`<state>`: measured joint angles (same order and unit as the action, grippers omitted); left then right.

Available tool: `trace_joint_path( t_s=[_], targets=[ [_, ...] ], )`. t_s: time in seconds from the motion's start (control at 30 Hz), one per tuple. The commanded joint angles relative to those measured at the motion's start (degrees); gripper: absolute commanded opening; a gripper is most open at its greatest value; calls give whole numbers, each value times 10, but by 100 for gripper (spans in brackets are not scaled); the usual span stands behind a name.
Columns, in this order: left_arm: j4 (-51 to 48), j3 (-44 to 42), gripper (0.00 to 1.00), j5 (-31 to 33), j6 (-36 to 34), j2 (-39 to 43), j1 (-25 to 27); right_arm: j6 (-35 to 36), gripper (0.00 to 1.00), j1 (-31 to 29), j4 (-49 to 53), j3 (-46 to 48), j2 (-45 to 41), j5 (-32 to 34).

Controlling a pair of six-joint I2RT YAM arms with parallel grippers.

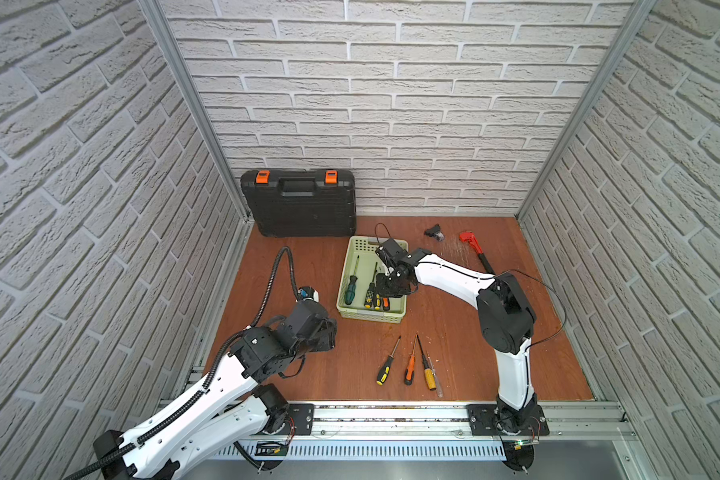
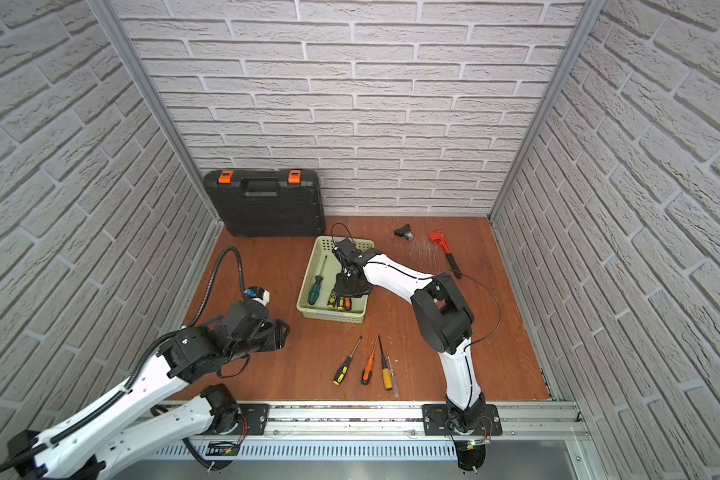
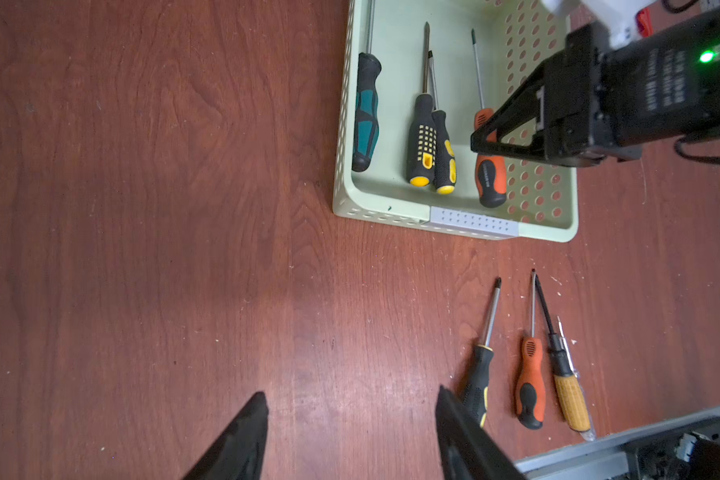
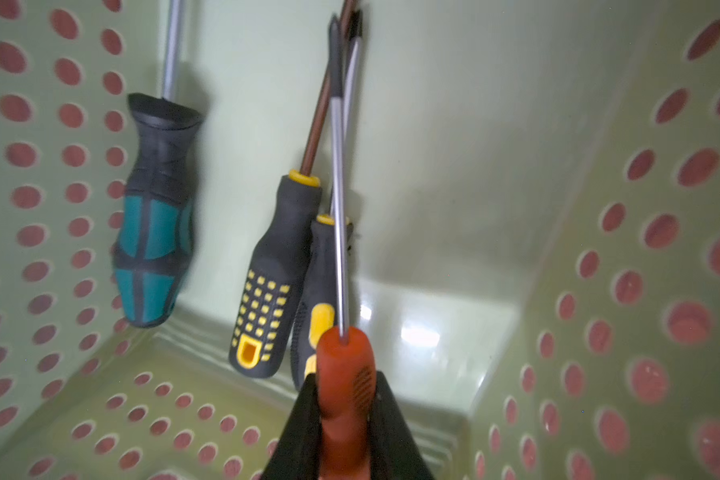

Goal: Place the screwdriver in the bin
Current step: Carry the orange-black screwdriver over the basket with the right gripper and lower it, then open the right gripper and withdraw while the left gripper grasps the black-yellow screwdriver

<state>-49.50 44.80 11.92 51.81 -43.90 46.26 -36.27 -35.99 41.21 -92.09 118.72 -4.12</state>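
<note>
The bin (image 1: 371, 318) (image 2: 329, 316) is a pale green perforated basket in the middle of the table. My right gripper (image 4: 345, 380) (image 1: 391, 286) reaches down into it and is shut on the orange handle of a screwdriver (image 4: 344, 365) (image 3: 490, 178). Its shaft points along the bin floor. Whether it touches the floor I cannot tell. Beside it in the bin lie a teal screwdriver (image 3: 366, 116) and two black-and-yellow ones (image 3: 420, 141). My left gripper (image 3: 351, 395) (image 1: 329, 332) hovers open over bare table left of the bin, holding nothing.
Several more screwdrivers (image 1: 410, 368) lie side by side on the table in front of the bin. A black toolcase (image 1: 300, 203) leans against the back wall. A red wrench (image 1: 472, 245) and a small black part (image 1: 433, 232) lie at the back right.
</note>
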Motion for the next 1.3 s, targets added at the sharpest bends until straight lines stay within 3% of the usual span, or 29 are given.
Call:
trace_joint_path(
  t_s=[0.0,0.2,0.5,0.8,0.97,1.13,1.27],
  targets=[
    [-2,-6,65,20,-11,6,2,-9,15,3,-4,-25,11,20],
    [-14,-4,65,40,-19,13,2,-5,18,3,-7,-30,30,29],
    [-17,12,66,18,-28,-8,1,3,38,3,3,-40,25,35],
    [45,-13,61,-164,-47,-55,12,44,38,-13,6,-30,-80,45],
    [129,-53,57,-171,-10,-100,91,98,38,-56,36,2,-169,83],
    [154,-14,57,-128,0,-206,198,93,38,-67,25,129,-295,63],
    [168,17,59,-104,-3,-289,238,75,38,-71,23,230,-406,59]
  ],
)
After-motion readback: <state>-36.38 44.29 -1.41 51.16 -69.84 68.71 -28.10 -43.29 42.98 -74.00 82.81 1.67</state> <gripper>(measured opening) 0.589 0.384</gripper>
